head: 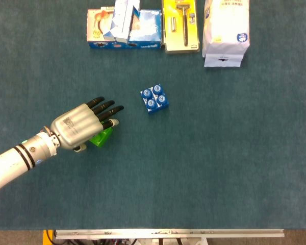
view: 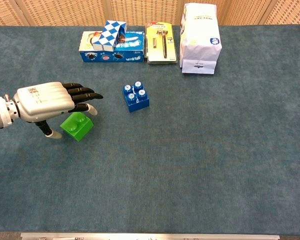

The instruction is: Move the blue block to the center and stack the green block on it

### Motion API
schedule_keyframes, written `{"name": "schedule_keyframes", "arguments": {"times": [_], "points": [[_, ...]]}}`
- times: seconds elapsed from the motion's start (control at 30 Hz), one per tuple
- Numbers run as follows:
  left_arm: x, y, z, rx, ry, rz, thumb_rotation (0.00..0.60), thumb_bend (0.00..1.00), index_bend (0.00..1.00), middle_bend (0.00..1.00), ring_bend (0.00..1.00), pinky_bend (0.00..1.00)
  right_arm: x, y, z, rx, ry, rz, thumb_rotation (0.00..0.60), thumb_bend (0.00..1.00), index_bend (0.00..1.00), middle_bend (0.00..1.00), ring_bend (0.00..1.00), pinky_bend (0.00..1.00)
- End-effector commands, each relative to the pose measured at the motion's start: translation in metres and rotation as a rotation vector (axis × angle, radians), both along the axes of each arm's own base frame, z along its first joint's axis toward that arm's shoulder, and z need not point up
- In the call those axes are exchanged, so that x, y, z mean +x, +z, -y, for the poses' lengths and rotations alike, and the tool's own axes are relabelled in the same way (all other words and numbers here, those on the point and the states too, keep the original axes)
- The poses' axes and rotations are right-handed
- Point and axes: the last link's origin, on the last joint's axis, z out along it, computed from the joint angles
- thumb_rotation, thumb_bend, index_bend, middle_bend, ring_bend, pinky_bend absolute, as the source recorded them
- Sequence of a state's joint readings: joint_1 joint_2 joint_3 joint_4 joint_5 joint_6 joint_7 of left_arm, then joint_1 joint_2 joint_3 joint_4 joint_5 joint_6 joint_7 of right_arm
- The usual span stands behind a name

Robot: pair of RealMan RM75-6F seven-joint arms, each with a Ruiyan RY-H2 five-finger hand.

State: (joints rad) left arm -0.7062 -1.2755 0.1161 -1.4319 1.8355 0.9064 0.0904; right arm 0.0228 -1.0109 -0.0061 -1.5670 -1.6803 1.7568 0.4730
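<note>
The blue block (head: 154, 98) (view: 136, 96) sits studs up on the teal cloth, a little left of the middle. The green block (head: 102, 137) (view: 76, 126) lies to its lower left. My left hand (head: 80, 126) (view: 46, 101) hovers palm down over the green block, fingers spread and stretched toward the blue block, thumb hanging beside the green block's left side. In the head view the hand covers most of the green block. It holds nothing. My right hand shows in neither view.
Along the far edge stand a blue box with a checkered carton (head: 123, 28) (view: 111, 40), a yellow razor pack (head: 181, 24) (view: 161, 43) and a white bag (head: 225, 30) (view: 200, 37). The table's front edge (head: 168, 233) runs along the bottom.
</note>
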Motion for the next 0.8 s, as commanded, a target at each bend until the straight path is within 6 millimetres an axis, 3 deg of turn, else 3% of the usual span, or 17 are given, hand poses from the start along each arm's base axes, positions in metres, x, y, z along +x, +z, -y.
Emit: {"name": "schedule_keyframes", "arguments": {"times": [0.03, 0.8], "points": [[0.0026, -0.0015, -0.002, 0.002, 0.004, -0.007, 0.6, 0.04, 0.2, 0.0, 0.0, 0.1, 0.0001, -0.0006, 0.0002, 0.003, -0.001, -0.002, 0.6, 0.09, 0.32, 0.13, 0.0, 0.05], [-0.002, -0.0082, -0.0065, 0.015, 0.05, -0.036, 0.6, 0.04, 0.27, 0.0, 0.0, 0.1, 0.0004, -0.0031, 0.0023, 0.017, -0.004, -0.002, 0.6, 0.09, 0.32, 0.13, 0.0, 0.05]]}}
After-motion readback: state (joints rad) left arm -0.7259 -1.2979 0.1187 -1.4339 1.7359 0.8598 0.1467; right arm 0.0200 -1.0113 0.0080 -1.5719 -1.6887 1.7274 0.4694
